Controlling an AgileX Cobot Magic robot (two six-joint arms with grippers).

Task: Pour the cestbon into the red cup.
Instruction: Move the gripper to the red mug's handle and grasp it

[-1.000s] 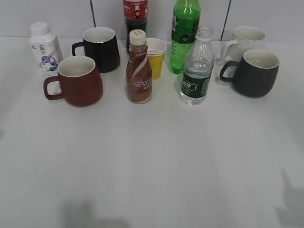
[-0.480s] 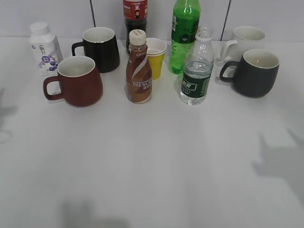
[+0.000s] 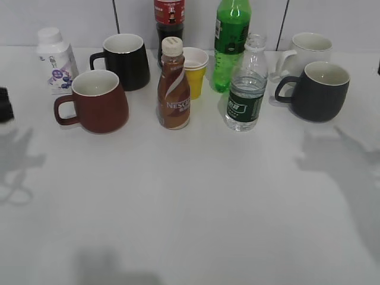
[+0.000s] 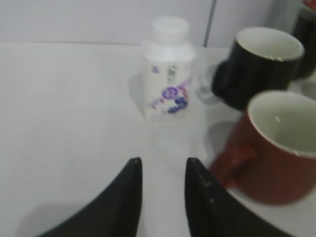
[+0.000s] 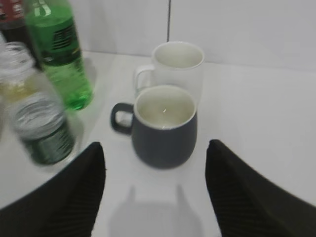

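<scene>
Left end effector narrowly parted, empty; right end effector wide open, empty; cestbon upright.

Cestbon upright, uncapped, mid-table; red cup upright, far left.

L gripper: two dark curved fingers, tips close w/ a narrow gap between, nothing held; blurred in wrist view. In ext. view only a dark sliver of L arm shows at the left edge.
R gripper: two dark ribbed fingers set wide apart, nothing between them; blurred. R arm barely visible in ext. view, a small dark bit at the right edge; pose can't be told.
</scene>
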